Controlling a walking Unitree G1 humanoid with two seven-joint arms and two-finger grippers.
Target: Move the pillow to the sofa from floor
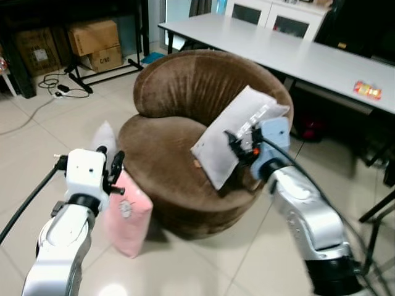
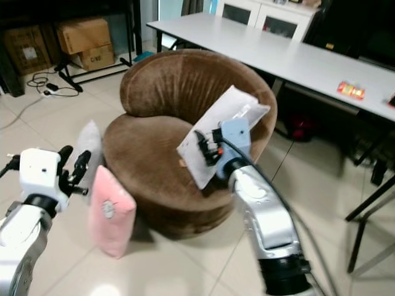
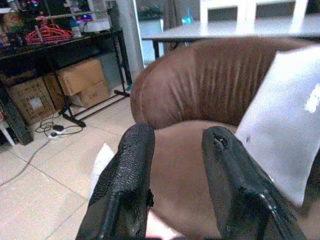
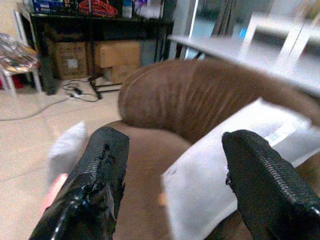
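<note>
Two grippers are raised in front of the round brown sofa [image 1: 185,129]. The right gripper [image 4: 172,175] has its black fingers [image 4: 100,180] spread wide apart and holds nothing; in the eye views it sits in front of the white pillow [image 1: 237,132], though contact cannot be confirmed. That pillow leans tilted against the sofa's right side, its lower edge on the seat cushion. The left gripper [image 3: 175,185] hovers at the near left, its fingers parted by a moderate gap and gripping nothing. Just below and beyond it, a pink pillow [image 1: 126,213] stands on the floor against the sofa's base, with a pale grey pillow [image 1: 103,137] upright behind it, farther from the robot. The right wrist view looks along the white pillow's face toward the curved backrest and catches a slice of the pink and grey pillows; the left wrist view shows the seat between its fingers with the white pillow at one side. Glossy beige floor tiles [image 1: 185,265] cover the room. A long white table [image 1: 290,52] runs behind the sofa at the far right, and cardboard boxes [image 1: 95,43] sit under a dark rack at the far left, with cables [image 1: 58,86] on the floor nearby.
</note>
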